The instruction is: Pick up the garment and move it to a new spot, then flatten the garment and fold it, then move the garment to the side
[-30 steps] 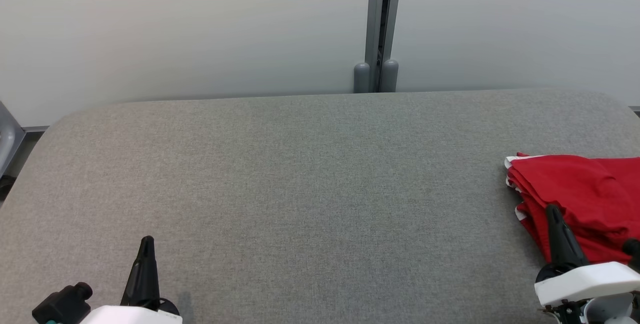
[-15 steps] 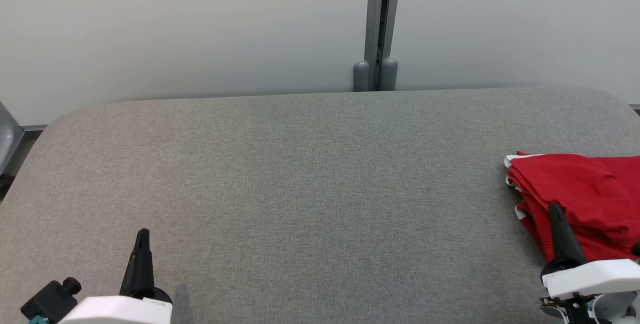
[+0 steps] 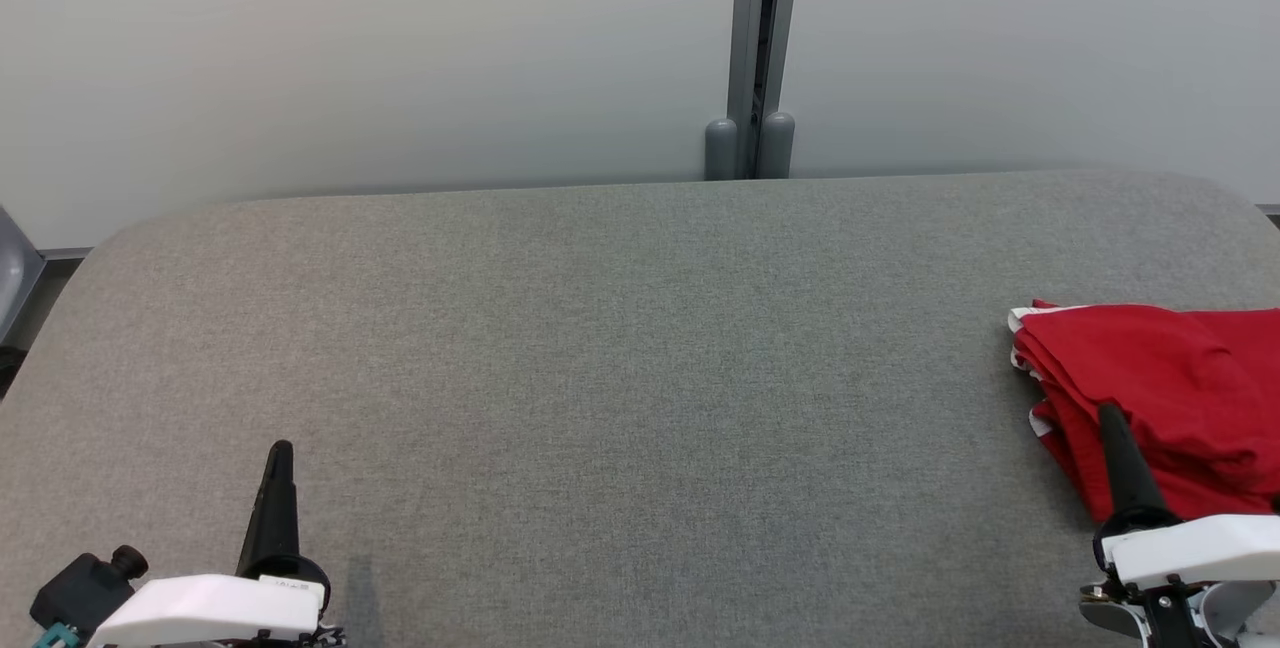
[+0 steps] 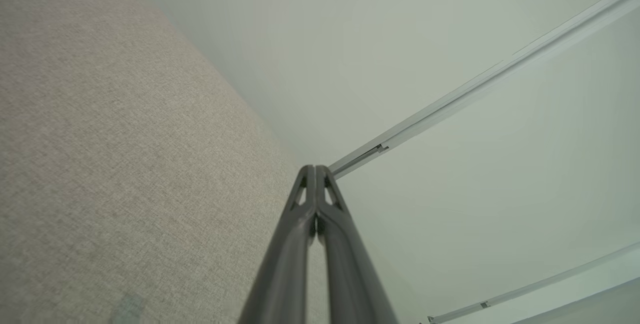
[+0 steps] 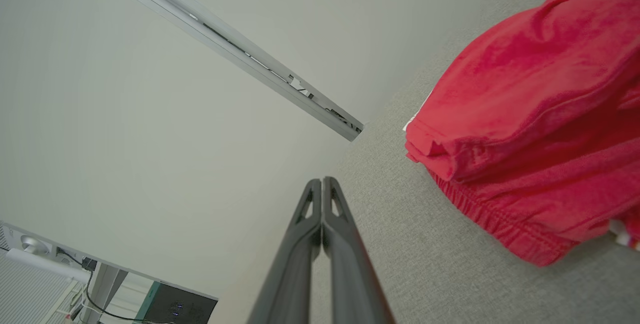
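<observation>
Grey worktop (image 3: 600,348), with the red garment (image 3: 1170,398) folded at its right edge. The right tool (image 3: 1107,416), pressed together and empty, is over its near-left part in the head view. The left tool (image 3: 280,450), pressed together too, is well apart by the near-left corner.

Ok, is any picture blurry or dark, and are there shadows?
Head view: sharp and evenly lit, a faint shadow beside the left gripper. Right wrist view: red garment crisp, soft shadow under its hem. Left wrist view: no glare, table weave visible.
</observation>
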Controlling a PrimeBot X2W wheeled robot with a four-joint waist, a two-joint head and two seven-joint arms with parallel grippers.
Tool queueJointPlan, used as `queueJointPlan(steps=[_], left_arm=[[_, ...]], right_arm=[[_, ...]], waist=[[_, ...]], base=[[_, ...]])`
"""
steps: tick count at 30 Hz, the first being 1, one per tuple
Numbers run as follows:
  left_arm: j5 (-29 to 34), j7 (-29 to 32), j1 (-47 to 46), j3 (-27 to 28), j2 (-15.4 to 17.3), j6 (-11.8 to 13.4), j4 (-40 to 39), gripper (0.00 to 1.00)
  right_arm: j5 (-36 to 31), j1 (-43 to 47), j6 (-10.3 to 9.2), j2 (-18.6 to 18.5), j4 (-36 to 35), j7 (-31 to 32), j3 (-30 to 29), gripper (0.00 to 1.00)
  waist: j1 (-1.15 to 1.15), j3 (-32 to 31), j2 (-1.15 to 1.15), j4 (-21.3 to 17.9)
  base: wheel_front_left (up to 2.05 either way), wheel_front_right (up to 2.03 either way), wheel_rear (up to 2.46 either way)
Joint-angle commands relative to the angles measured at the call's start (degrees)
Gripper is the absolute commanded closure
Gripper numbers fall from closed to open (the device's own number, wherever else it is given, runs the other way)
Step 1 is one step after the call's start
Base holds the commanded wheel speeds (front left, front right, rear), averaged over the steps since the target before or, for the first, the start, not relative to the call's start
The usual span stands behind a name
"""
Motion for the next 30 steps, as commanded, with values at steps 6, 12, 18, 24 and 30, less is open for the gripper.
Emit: queueJointPlan(steps=[6,12,18,24,30], left_arm=[[-4.4,1.2,-2.1,0.6,0.4,-0.5,-0.3,1.00],[-7.8,2.1,-2.6,0.9,0.5,-0.7,-0.2,1.00],[-11.0,3.1,-3.2,1.1,0.5,-0.8,-0.1,1.00],[-14.1,3.9,-3.4,1.4,0.5,-0.9,0.1,1.00],[-16.4,4.6,-3.9,1.5,0.5,-1.1,0.2,1.00]], right_arm=[[4.3,-1.4,0.02,0.1,-0.9,1.3,-0.8,1.00],[7.6,-1.4,0.02,0.4,-1.1,2.2,-1.2,1.00],[10.7,-1.4,0.02,0.6,-1.2,3.2,-1.6,1.00],[13.6,-1.5,0.02,0.9,-1.3,4.0,-2.0,1.00],[15.9,-1.6,0.02,1.1,-1.4,4.6,-2.2,1.00]], waist=[[0.00,0.1,0.00,0.0],[0.00,0.2,0.00,-0.1],[0.00,0.3,0.00,-0.1],[0.00,0.4,0.00,-0.2],[0.00,0.5,0.00,-0.2]], base=[[0.00,0.00,0.00],[0.00,0.00,0.00],[0.00,0.00,0.00],[0.00,0.00,0.00],[0.00,0.00,0.00]])
